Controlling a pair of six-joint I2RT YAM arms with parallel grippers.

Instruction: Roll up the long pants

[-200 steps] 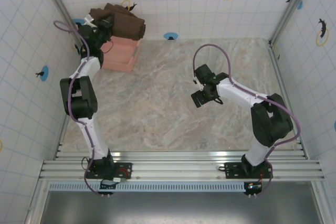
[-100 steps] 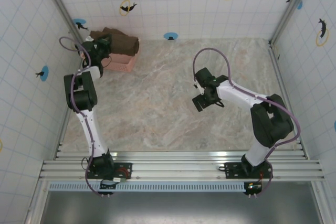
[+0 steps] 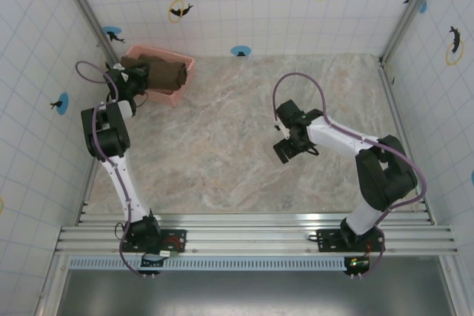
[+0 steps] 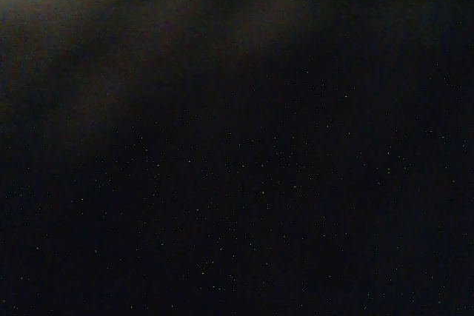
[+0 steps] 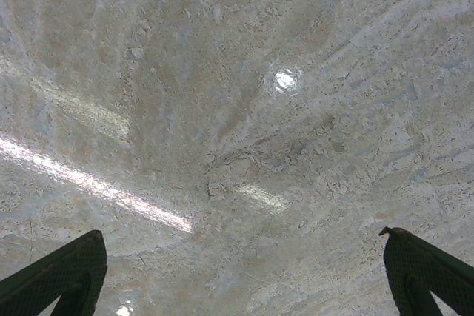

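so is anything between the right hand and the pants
Yes, the pink basket: the long pants lie inside it in the far left corner, so its wall stands between them and the right hand over mid-table. Nothing else visible does.

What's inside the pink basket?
The long pants, a bundle of dark brown cloth, lie inside the pink basket. They cover the basket's floor, so anything beneath them is hidden.

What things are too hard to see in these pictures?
Left gripper: open or shut unclear; top view too small, left wrist view nearly black.
Long pants: lower part hidden inside the pink basket.
Right gripper: fingers cut off by bottom edge, right wrist view.
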